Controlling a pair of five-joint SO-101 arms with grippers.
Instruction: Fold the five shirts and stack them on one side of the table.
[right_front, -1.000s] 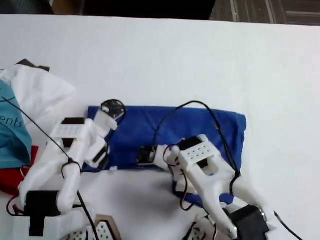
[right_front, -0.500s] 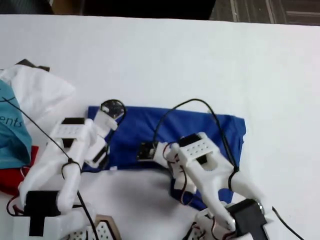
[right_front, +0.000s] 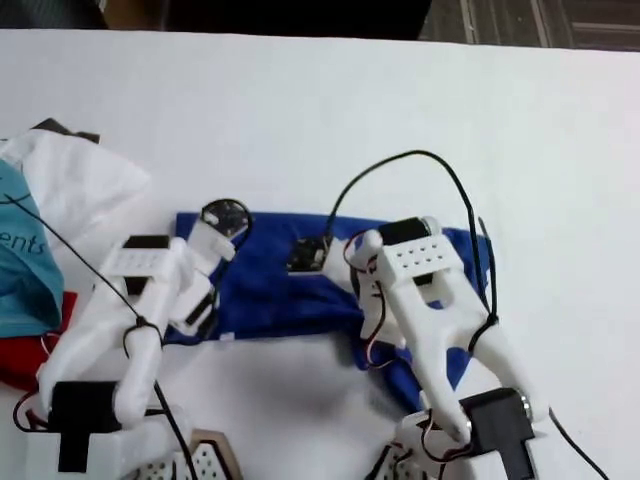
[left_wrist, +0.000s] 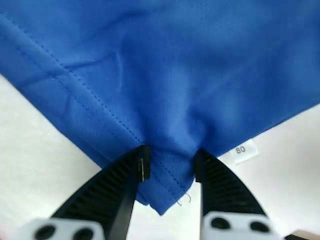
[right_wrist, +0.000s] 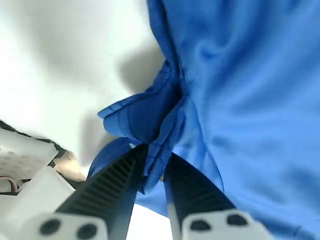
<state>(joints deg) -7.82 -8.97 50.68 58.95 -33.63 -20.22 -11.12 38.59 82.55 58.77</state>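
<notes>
Lying on white table (right_front: 420, 110), shirt (right_front: 262, 282) (bright room (right_front: 300, 14))

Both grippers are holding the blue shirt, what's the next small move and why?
Probably carry the right gripper across to the blue shirt's far edge and lower it there. It holds bunched fabric lifted over the shirt's middle, while the left gripper holds a near corner low, so the fold looks half made.

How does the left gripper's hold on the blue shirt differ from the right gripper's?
The left gripper holds a flat hemmed corner of the blue cloth shirt, jaws wider apart; the right gripper pinches a bunched fold, jaws nearly together. Both grip the same shirt.
</notes>
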